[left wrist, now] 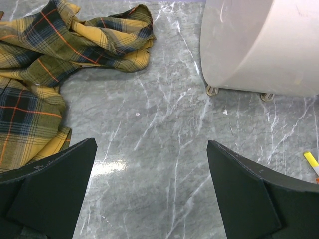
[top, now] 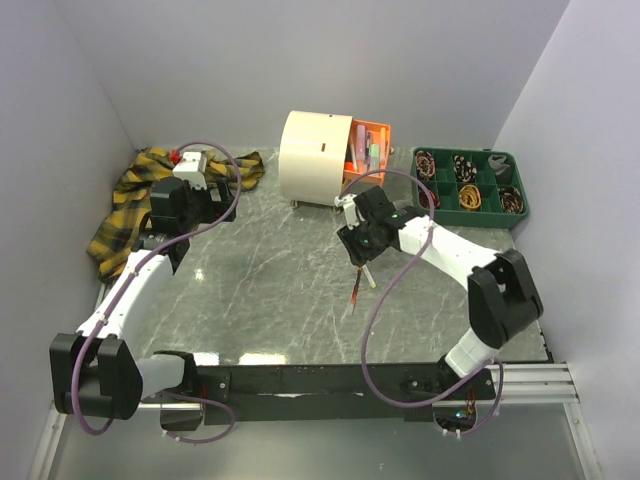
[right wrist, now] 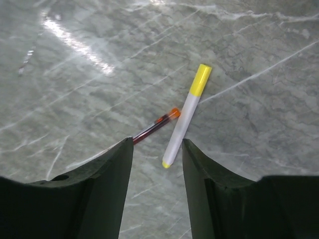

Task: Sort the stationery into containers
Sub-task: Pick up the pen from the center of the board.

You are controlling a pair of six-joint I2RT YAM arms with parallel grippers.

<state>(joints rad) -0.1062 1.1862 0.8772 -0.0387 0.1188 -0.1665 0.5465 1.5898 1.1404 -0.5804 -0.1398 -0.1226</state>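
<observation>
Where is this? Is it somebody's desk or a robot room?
Probably a robot test booth, not a desk: plain grey walls box in a marble table, two arms are bolted to its edge, and pens await sorting.

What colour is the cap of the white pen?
Yellow; the pen shows best in the right wrist view.
</observation>
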